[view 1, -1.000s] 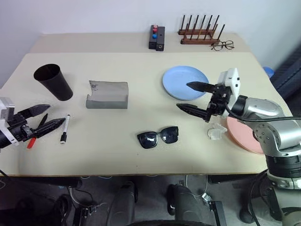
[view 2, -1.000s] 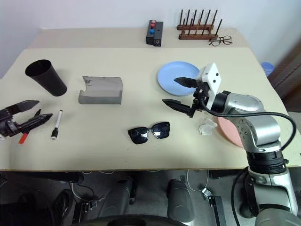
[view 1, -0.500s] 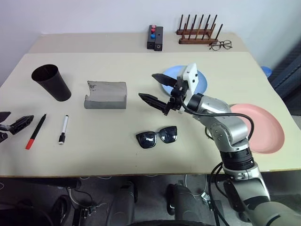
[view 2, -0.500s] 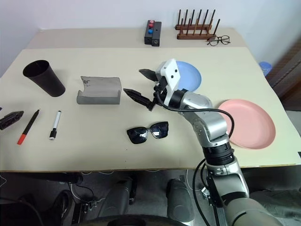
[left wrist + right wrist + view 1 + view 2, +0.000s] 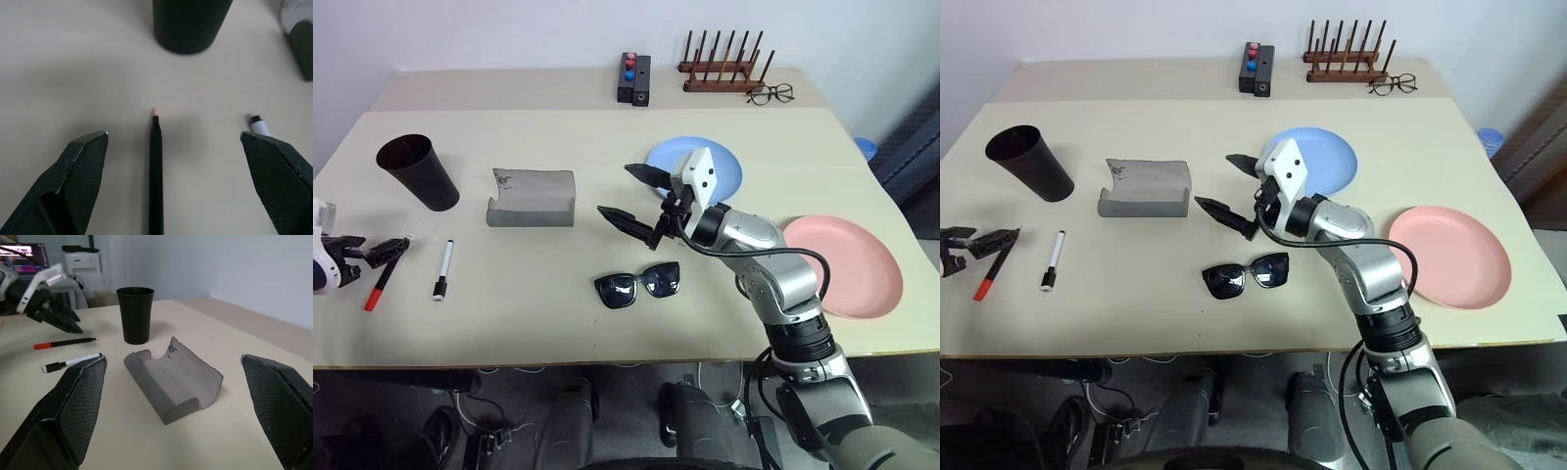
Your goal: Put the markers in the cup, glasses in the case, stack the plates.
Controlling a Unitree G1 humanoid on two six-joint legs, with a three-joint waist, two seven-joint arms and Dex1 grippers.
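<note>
- The right tool [image 5: 639,196] has swung in from over the right-hand part of the tabletop [image 5: 607,323] and now hangs, wide and holding nothing, above the middle. It is just beyond the sunglasses [image 5: 637,285] and pointed toward the grey case [image 5: 532,197].
- With that arm moved off, the pink plate [image 5: 847,266] near the right edge is in full sight. The blue plate [image 5: 734,164] lies apart from it, farther back; they are not stacked.
- The left tool [image 5: 979,242] has come back in at the left edge, wide and empty. In the left wrist view its fingers [image 5: 78,169] stand either side of the red-and-black marker [image 5: 155,171] without touching it.
- The white marker [image 5: 444,267] lies just beside the red one, both close to the left edge. The cup [image 5: 416,170] stands upright beyond them, toward the far left corner.
- My reading: nothing is finished yet. The left arm looks set to take the red marker first, and the right arm is placed for the glasses and case.
- The case lies open, flap up, left of centre; the sunglasses rest folded nearer the front edge.
- The tabletop is a plain beige, matte surface. Along its far edge stand a small black box with red and blue buttons [image 5: 637,78], a wooden peg rack [image 5: 722,69], and thin-framed spectacles [image 5: 772,94].
- Behind is a pale wall.
</note>
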